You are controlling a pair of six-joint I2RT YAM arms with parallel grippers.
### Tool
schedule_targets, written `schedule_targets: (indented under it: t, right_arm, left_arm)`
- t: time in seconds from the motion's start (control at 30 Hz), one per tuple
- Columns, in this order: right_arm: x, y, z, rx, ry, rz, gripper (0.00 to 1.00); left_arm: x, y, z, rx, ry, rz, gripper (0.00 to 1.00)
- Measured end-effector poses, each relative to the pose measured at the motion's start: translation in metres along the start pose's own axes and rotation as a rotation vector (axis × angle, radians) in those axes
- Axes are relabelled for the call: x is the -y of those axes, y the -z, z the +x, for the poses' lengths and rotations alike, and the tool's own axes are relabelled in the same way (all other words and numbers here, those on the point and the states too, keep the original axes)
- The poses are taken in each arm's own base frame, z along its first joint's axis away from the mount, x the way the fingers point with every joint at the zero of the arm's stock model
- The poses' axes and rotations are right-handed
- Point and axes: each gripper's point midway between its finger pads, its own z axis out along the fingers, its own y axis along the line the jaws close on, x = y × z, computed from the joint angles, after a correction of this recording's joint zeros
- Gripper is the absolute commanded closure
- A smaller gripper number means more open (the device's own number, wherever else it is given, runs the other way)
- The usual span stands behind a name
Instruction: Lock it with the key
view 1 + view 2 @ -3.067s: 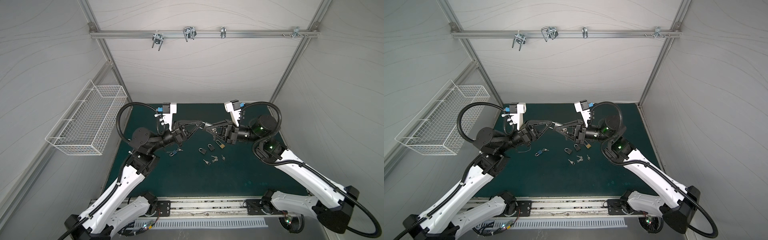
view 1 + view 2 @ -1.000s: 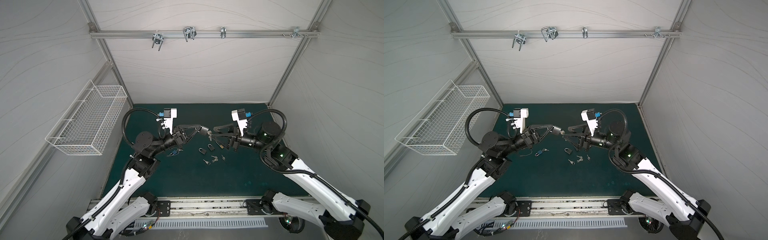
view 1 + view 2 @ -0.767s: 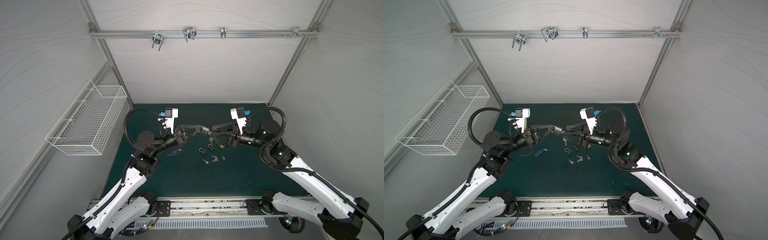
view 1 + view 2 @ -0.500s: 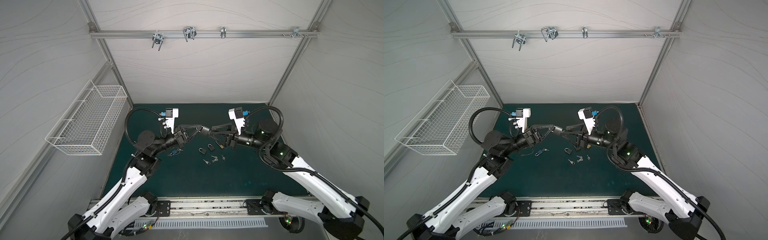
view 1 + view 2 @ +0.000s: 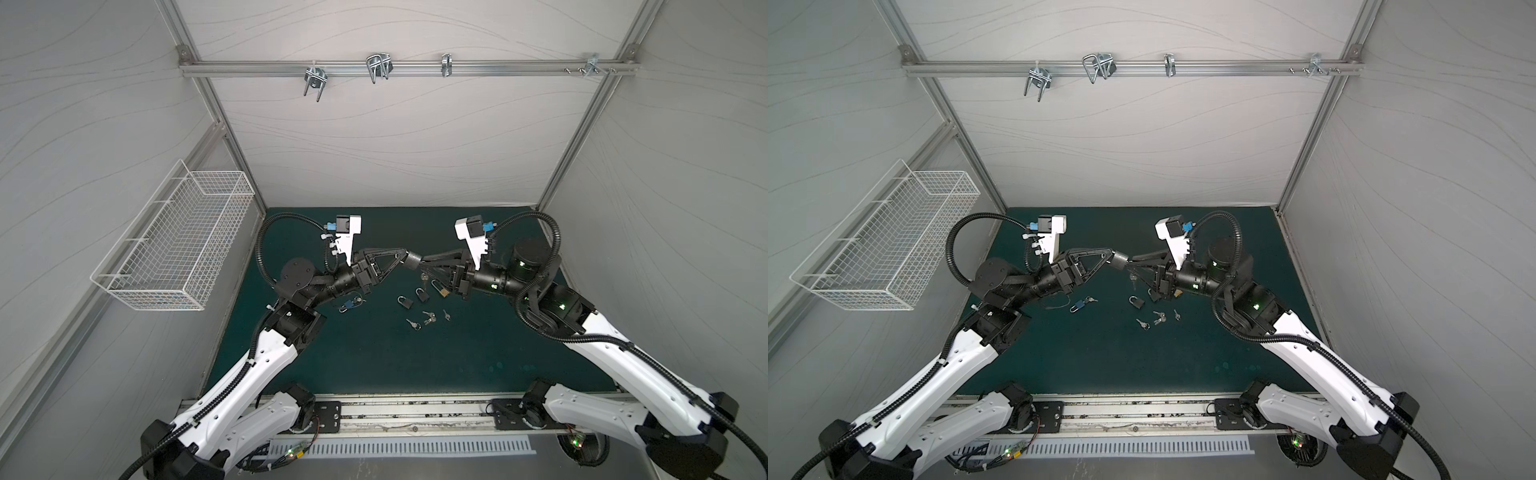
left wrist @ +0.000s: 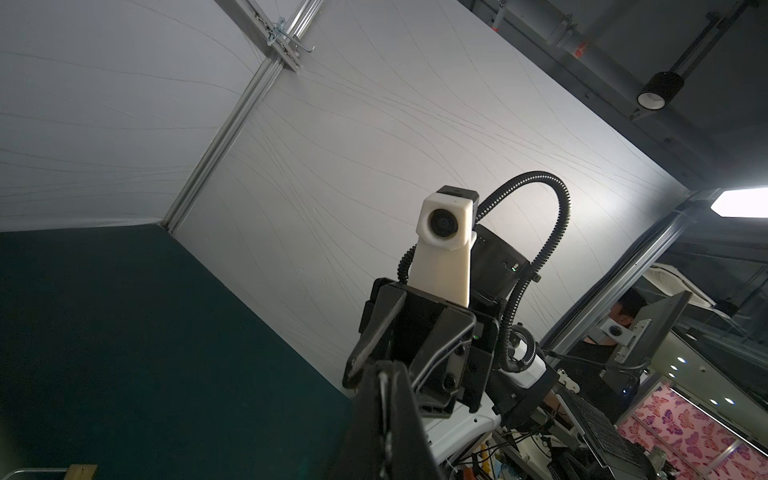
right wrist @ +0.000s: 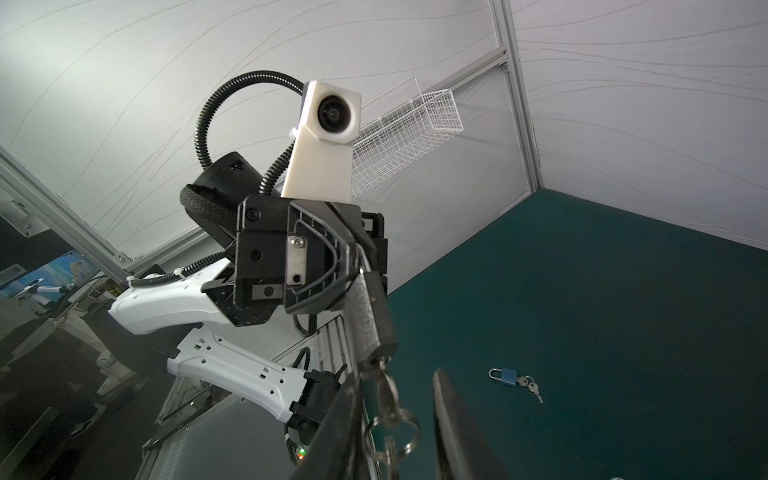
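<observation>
A dark padlock (image 5: 412,261) (image 5: 1119,261) hangs in mid-air over the green mat, with my left gripper (image 5: 405,258) (image 5: 1112,257) shut on its shackle end. In the right wrist view the padlock (image 7: 371,307) points at the camera, and a key (image 7: 388,395) sits in its keyhole with a ring (image 7: 390,432) dangling. My right gripper (image 7: 395,415) (image 5: 424,262) straddles that key; one finger (image 7: 332,432) lies close beside it and the other finger (image 7: 453,415) stands clear, so the jaws are open. In the left wrist view the shut fingers (image 6: 386,415) hide the padlock.
On the mat lie a blue padlock with keys (image 5: 347,306) (image 7: 508,376), two black padlocks (image 5: 405,301), a brass one (image 5: 440,289) and loose keys (image 5: 428,318). A white wire basket (image 5: 178,245) hangs on the left wall. A rail with hooks (image 5: 378,68) crosses the back.
My right gripper has moved left up to the held padlock and its jaws have narrowed around the key. The left arm has held the padlock almost still.
</observation>
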Motion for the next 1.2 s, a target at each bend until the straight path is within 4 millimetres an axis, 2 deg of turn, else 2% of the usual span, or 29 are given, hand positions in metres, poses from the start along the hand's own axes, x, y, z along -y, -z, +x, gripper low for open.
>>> schedule_targets:
  t: [0.13, 0.2, 0.5, 0.9, 1.2]
  right_arm:
    - [-0.002, 0.0, 0.0, -0.001, 0.001, -0.012, 0.82]
    - [-0.002, 0.0, 0.0, -0.001, 0.001, -0.01, 0.83]
    - [0.0, 0.001, 0.006, -0.008, -0.007, -0.008, 0.78]
    - [0.002, 0.002, 0.011, -0.013, -0.032, -0.007, 1.0]
    - [0.0, 0.008, 0.011, 0.013, -0.031, -0.011, 1.0]
  left_arm:
    - [-0.003, -0.001, 0.002, -0.01, 0.008, -0.002, 1.0]
    - [-0.002, -0.001, 0.002, -0.01, 0.006, -0.001, 1.0]
    - [-0.002, -0.001, 0.002, -0.009, 0.005, -0.001, 1.0]
    - [-0.001, -0.001, 0.002, -0.008, 0.0, 0.0, 1.0]
    - [0.001, 0.004, -0.007, 0.013, 0.002, 0.015, 1.0]
